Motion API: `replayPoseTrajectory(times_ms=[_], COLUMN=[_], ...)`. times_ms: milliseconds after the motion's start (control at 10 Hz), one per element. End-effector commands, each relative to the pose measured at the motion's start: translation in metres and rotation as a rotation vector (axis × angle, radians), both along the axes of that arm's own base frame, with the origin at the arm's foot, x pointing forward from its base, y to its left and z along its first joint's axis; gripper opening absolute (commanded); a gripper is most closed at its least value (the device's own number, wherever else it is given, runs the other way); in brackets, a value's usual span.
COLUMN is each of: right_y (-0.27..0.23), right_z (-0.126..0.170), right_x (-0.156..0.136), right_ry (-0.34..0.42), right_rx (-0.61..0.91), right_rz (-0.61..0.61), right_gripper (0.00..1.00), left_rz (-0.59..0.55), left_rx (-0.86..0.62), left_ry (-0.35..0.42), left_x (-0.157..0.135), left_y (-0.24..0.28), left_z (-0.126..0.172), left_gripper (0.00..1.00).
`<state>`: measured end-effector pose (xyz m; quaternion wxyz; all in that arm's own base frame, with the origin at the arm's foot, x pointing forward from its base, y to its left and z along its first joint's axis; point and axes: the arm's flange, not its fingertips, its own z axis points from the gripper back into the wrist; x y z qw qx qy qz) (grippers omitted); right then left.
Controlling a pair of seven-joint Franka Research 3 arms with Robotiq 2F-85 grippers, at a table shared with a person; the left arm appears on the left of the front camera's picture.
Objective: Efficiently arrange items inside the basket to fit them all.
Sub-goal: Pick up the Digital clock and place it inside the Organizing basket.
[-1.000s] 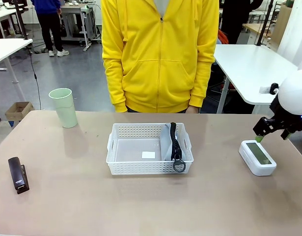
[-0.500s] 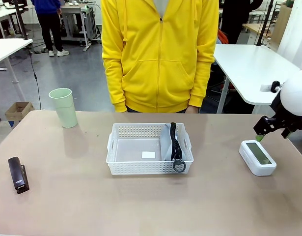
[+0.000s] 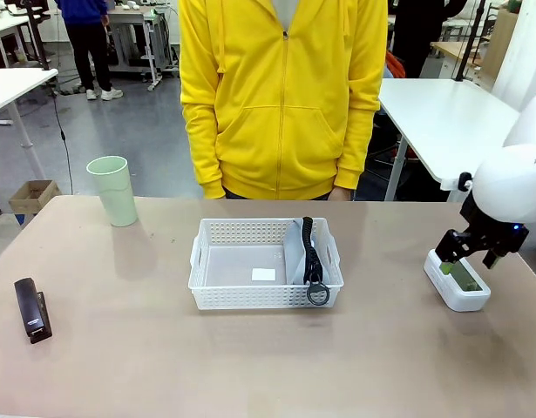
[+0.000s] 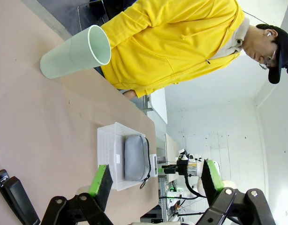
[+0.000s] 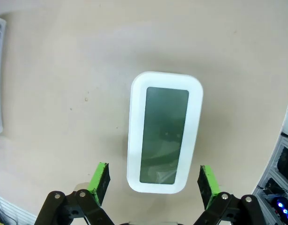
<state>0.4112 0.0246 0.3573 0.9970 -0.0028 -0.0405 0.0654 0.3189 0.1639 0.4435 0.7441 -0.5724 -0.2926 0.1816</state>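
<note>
Your right claw (image 3: 456, 265) is wide open with nothing in it. It sits low over the white device (image 3: 464, 298) at the right end of the bench (image 3: 250, 366). In the right wrist view the claw (image 5: 154, 179) has a green pad on either side of the device (image 5: 165, 131), with gaps on both sides. The device's near end runs close to the bottom edge. From the front, the wrist covers the device's far end, and you can't tell whether a pad touches it.

Your left claw (image 4: 155, 176) is also spread open and empty, in the air.

The basket (image 3: 259, 298) is mid-bench. The grey pouch (image 3: 295, 252) stands on edge against its right wall, zipper up, ring at the near end. Its lettering can't be read. A white label (image 3: 264, 274) lies on the bare floor beside it.

The green cup (image 3: 112, 190) stands upright at far left, well apart from the basket. The black stapler (image 3: 30, 309) lies near the left edge; in the left wrist view the frame cuts it off (image 4: 16, 202).

The person in the yellow hoodie (image 3: 283, 96) stands at the far side, hands hidden behind the bench edge.
</note>
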Motion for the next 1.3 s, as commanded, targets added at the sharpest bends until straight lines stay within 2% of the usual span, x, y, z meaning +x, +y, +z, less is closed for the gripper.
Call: replayPoseTrajectory(times_ms=[0, 500, 900, 1100, 1200], right_y=[0.002, 0.007, -0.003, -0.002, -0.004], right_z=[-0.009, -0.042, -0.039, -0.042, -0.030], right_x=[0.010, 0.022, 0.023, 0.024, 0.021], right_ry=[0.031, 0.112, 0.080, 0.091, 0.061], right_rx=[0.020, 0.015, -0.003, 0.006, 0.018], right_rz=[0.023, 0.007, -0.033, -0.021, -0.020], right_gripper=[1.00, 1.00, 1.00, 1.00, 1.00], left_rz=[-0.012, -0.012, -0.012, -0.012, -0.012], left_rx=[0.005, 0.005, 0.005, 0.005, 0.005], left_ry=[-0.014, -0.014, -0.014, -0.014, -0.014], left_x=[-0.003, -0.003, -0.003, -0.003, -0.003], left_y=[0.000, 0.000, 0.000, 0.000, 0.000], left_z=[-0.001, -0.001, -0.001, -0.001, -0.001], left_gripper=[1.00, 1.00, 1.00, 1.00, 1.00])
